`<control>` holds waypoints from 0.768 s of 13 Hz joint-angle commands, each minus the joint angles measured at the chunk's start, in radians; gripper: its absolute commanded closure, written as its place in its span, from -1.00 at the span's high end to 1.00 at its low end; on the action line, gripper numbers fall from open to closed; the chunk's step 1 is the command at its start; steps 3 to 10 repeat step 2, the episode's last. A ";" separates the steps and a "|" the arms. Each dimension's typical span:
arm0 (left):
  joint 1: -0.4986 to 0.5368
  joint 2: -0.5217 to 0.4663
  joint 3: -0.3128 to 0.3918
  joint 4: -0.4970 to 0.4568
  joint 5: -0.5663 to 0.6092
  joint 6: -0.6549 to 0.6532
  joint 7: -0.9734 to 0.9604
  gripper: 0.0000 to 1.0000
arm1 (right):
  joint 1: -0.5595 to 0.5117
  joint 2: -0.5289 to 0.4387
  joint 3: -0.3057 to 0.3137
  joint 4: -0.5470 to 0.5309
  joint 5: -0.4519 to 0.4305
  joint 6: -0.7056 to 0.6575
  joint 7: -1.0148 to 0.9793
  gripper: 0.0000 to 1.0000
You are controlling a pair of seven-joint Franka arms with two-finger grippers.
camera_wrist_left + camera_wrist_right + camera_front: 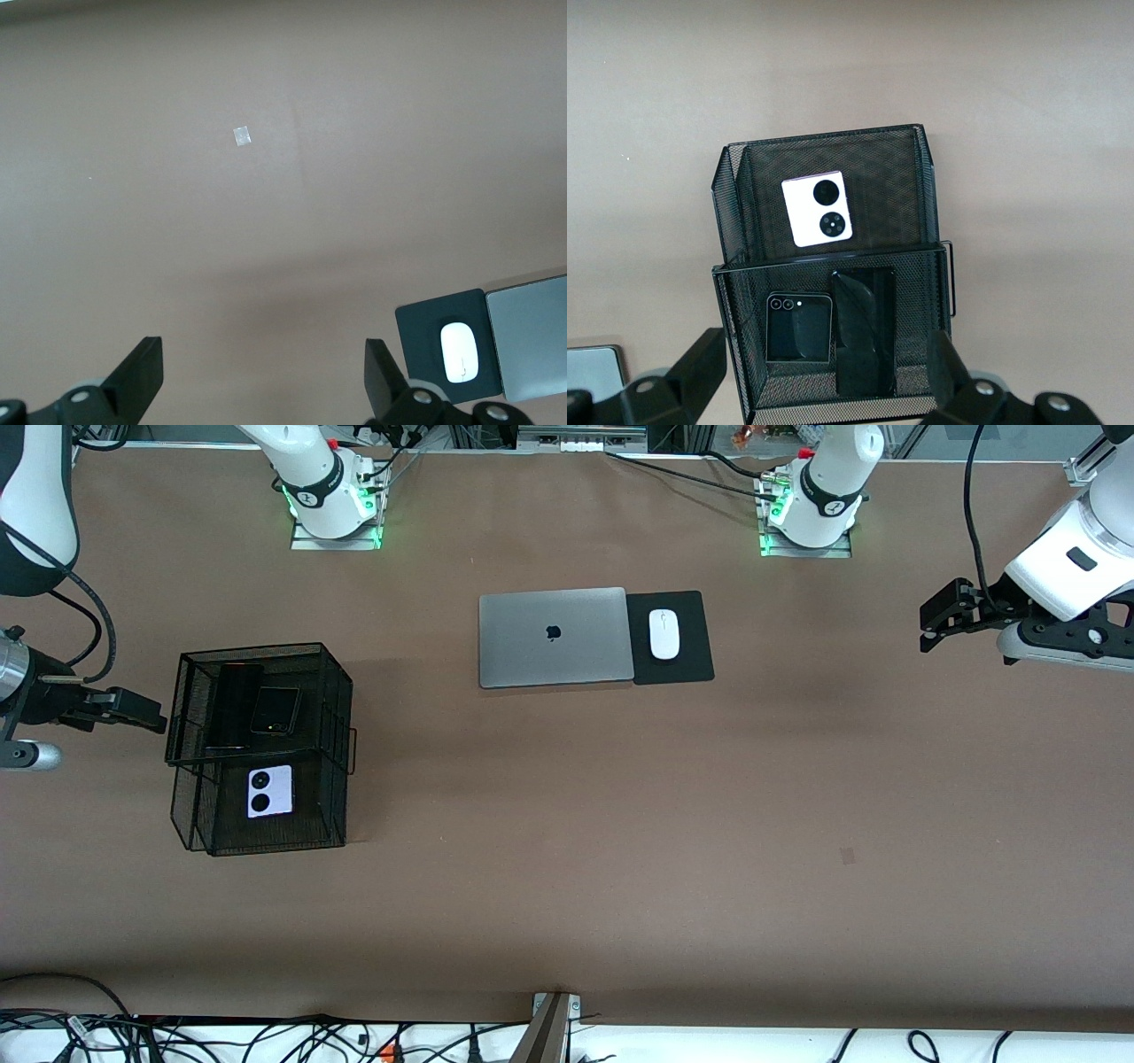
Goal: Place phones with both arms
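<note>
phones [270, 791] lie flat in black wire-mesh basket [190, 815].

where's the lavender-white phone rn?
The lavender-white phone lies in the lower tier of the black mesh rack toward the right arm's end of the table, nearer the front camera than the two dark phones on the upper tier.

3 phones, 1 rack, 1 laptop, 1 mouse, 1 pad.
In black mesh rack [330, 691]: long black phone [234, 705], dark squarish phone [275, 710], lavender-white phone [269, 791]. Beside laptop [553, 638]: mouse [664, 634] on pad [690, 666].
</note>
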 commanded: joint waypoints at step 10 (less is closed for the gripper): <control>-0.002 0.001 -0.004 0.018 0.019 -0.007 -0.008 1.00 | -0.001 -0.019 0.000 -0.008 -0.008 -0.003 0.010 1.00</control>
